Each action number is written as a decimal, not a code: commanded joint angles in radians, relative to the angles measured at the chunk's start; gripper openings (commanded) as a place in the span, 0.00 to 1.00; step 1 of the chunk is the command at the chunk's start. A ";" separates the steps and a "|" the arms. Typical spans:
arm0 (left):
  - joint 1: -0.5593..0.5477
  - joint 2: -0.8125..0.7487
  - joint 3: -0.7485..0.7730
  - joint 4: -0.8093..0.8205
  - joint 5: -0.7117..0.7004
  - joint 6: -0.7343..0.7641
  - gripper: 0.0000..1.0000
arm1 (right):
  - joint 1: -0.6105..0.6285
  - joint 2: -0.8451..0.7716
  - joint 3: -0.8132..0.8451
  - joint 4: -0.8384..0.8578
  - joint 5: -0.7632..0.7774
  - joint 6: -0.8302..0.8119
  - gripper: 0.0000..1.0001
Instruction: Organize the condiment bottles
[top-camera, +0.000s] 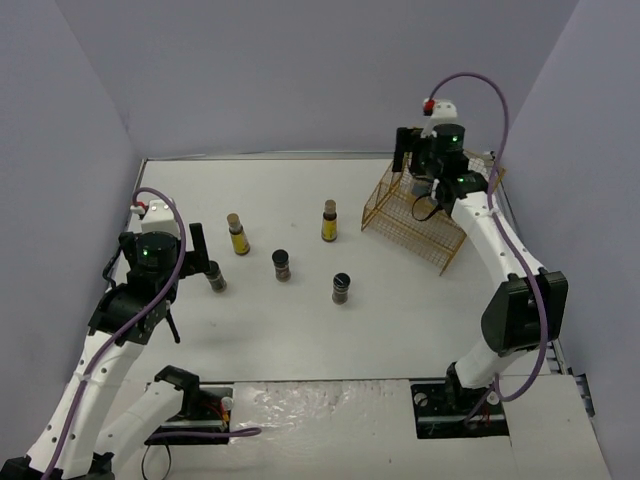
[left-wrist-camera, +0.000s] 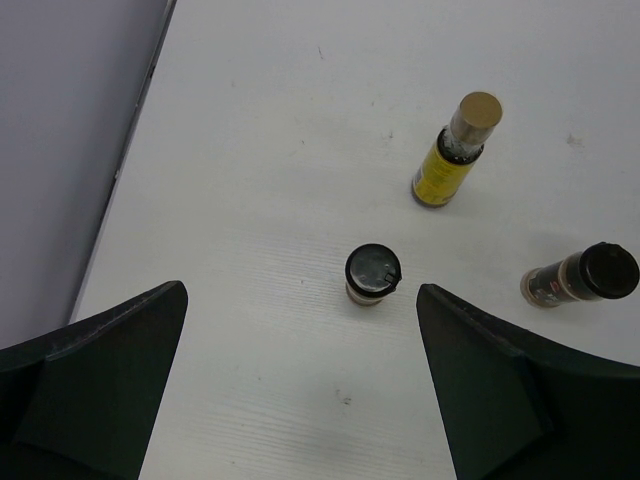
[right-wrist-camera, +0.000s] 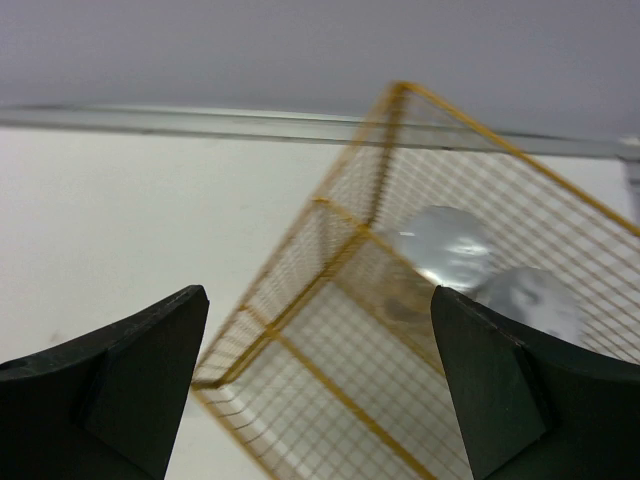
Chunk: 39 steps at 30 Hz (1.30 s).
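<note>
On the white table (top-camera: 300, 340) a black-capped jar (left-wrist-camera: 372, 272) is seen below the spread left pincer (left-wrist-camera: 300, 290); the right pincer (right-wrist-camera: 318, 300) (also spread, empty) is positioned at the gold rack (right-wrist-camera: 320, 202).

The right gripper (right-wrist-camera: 318, 300) shows its two dark fingers spread wide apart. Beyond them a gold wire rack (right-wrist-camera: 340, 215) stands on the white table (right-wrist-camera: 100, 200), with two blurred silver-lidded jars (right-wrist-camera: 445, 245) side by side inside it.
</note>
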 joint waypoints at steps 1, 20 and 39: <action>-0.006 0.005 0.005 0.065 0.007 0.009 0.97 | 0.168 -0.042 0.004 0.052 -0.200 -0.134 0.92; -0.005 0.004 0.005 0.062 0.009 0.009 0.97 | 0.390 0.252 0.003 0.116 -0.219 -0.130 0.78; -0.006 0.013 0.005 0.066 0.023 0.009 0.97 | 0.389 0.167 -0.089 0.178 -0.117 -0.120 0.07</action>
